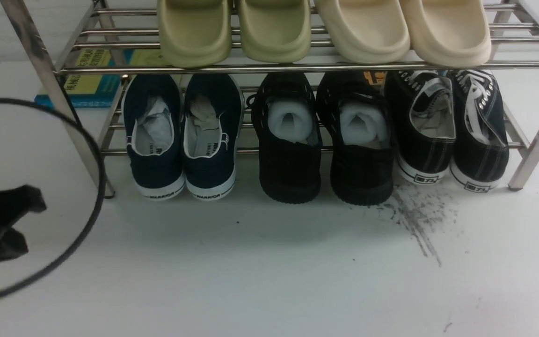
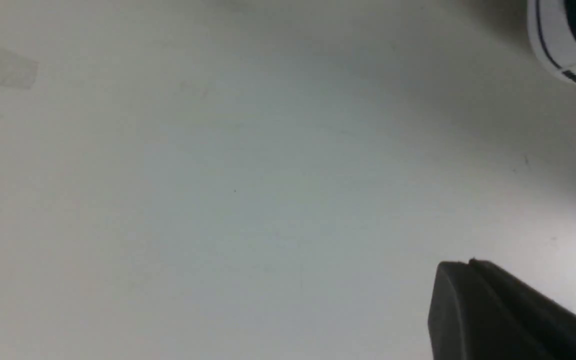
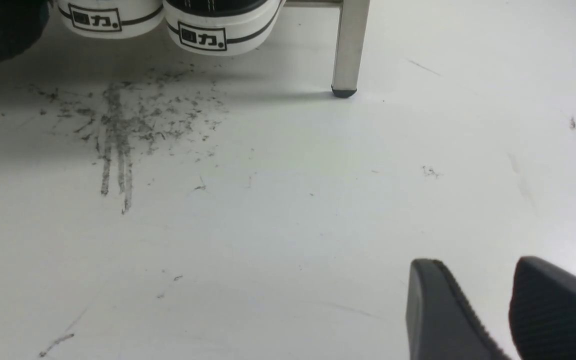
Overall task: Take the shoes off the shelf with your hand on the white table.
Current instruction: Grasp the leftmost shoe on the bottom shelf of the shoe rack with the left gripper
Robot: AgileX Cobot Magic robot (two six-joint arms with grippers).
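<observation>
The shoes [image 1: 183,140], a navy slip-on pair with white WARRIOR soles and paper stuffing, stand on the lower tier of the chrome shelf [image 1: 297,67], at its left end, heels toward me. One white heel [image 2: 563,45] shows in a corner of the left wrist view. My left gripper [image 2: 470,262] is shut on nothing and hangs over the bare white table [image 1: 269,271]. The left arm's black bulk [image 1: 3,224] sits at the front left, well short of the shoes. My right gripper [image 3: 478,262] is open and empty over the table, near the shelf's right leg [image 3: 349,50].
A black mesh pair [image 1: 325,140] and black laced sneakers [image 1: 447,131] fill the rest of the lower tier. Green slides [image 1: 234,30] and cream slides [image 1: 403,30] sit on top. A book [image 1: 87,79] lies behind. Dark scuff streaks [image 1: 414,220] mark the table. A black cable [image 1: 87,140] loops at left.
</observation>
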